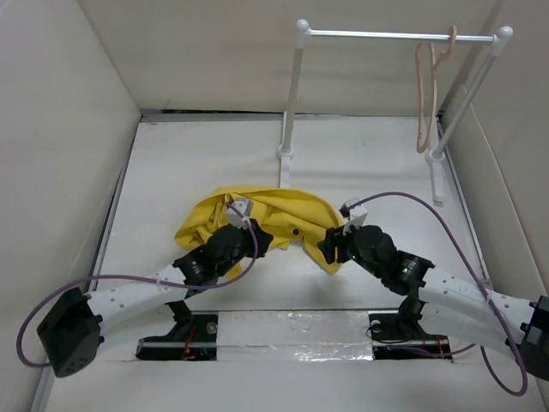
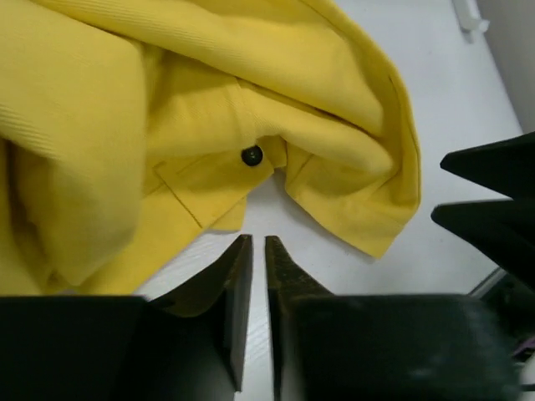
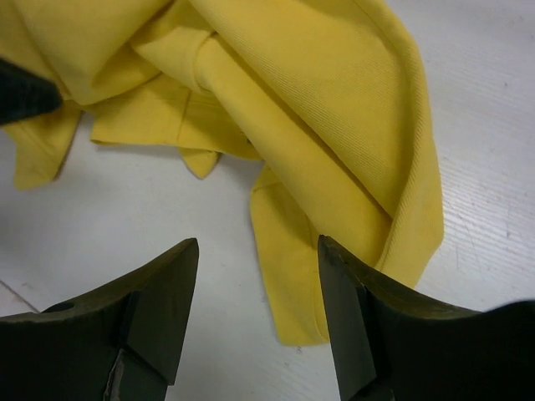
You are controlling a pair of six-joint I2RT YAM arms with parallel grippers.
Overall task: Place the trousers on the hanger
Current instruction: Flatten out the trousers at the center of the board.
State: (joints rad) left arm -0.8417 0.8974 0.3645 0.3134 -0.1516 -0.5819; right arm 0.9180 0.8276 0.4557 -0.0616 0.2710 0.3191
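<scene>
The yellow trousers [image 1: 274,215] lie crumpled on the white table in the middle. The pale beige hanger [image 1: 429,86] hangs by its hook on the rack's bar at the far right. My left gripper [image 1: 247,230] is at the middle of the trousers' near edge; in the left wrist view [image 2: 257,242] its jaws are almost together and empty, just short of the fabric [image 2: 251,83] and a black button [image 2: 252,155]. My right gripper [image 1: 331,247] is at the near right edge; in the right wrist view [image 3: 257,246] it is open, with a fabric flap [image 3: 288,251] between the fingers.
The white-posted rack with metal bar [image 1: 386,35] stands at the back right. White walls enclose the table on the left, back and right. A foil strip [image 1: 292,330] runs between the arm bases. The right gripper's fingers [image 2: 493,200] show in the left wrist view.
</scene>
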